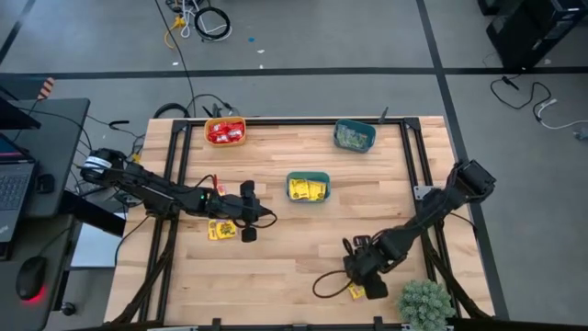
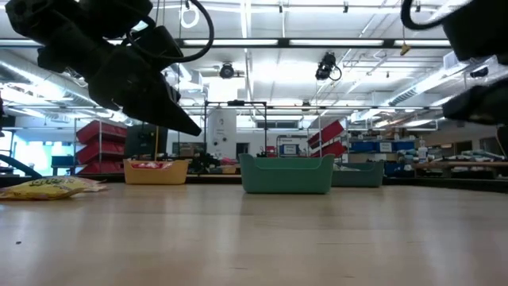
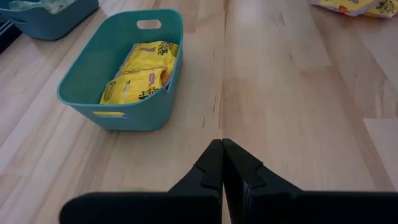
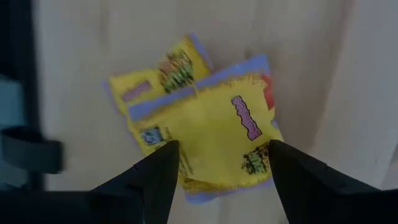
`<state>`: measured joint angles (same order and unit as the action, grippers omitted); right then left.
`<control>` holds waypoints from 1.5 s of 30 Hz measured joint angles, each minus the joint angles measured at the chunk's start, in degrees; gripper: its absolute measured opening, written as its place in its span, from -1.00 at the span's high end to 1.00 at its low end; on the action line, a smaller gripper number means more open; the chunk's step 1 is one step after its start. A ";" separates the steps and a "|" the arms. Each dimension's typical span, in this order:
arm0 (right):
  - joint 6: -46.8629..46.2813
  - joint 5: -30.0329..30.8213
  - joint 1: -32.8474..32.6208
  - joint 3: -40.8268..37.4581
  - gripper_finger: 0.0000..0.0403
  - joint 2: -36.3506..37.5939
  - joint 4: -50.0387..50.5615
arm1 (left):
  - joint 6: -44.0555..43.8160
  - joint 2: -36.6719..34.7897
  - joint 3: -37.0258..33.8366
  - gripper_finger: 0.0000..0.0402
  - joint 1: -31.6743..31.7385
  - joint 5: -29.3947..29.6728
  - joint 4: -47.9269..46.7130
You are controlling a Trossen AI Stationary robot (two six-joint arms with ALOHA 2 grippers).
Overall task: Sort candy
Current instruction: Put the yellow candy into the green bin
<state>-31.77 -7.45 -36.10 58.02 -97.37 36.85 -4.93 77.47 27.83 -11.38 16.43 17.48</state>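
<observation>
The right gripper [image 4: 219,163] hangs over two overlapping yellow candy packets [image 4: 205,124] at the table's near right, fingers spread either side, apparently lined up to pinch one. The left gripper [image 3: 222,163], fingers pressed together and empty, points at the teal bowl [image 3: 81,93] mid-table, which holds yellow packets (so yellows likely belong there). More yellow packets [image 1: 220,230] lie beside the left arm. Wrapper print is unreadable.
</observation>
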 joint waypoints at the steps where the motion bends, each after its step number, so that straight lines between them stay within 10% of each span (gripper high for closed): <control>1: -0.11 0.55 -0.21 -0.53 -0.17 -0.38 -0.01 | 0.01 0.00 0.00 0.97 0.00 0.02 -0.12; 10: -4.01 15.15 6.71 -1.88 -0.07 -0.67 0.40 | -0.13 0.00 0.00 0.97 0.00 0.19 -0.70; 27: 3.96 18.80 5.42 1.66 -0.21 0.01 -0.02 | -0.77 0.00 0.00 0.97 0.00 0.68 -1.50; 45: 4.55 21.03 4.18 -1.86 0.10 0.01 -4.26 | -1.51 0.00 0.00 0.97 0.00 1.11 -2.80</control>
<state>-27.22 13.58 -31.92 56.17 -97.36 32.59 -6.44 77.47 27.83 -11.37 17.54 14.68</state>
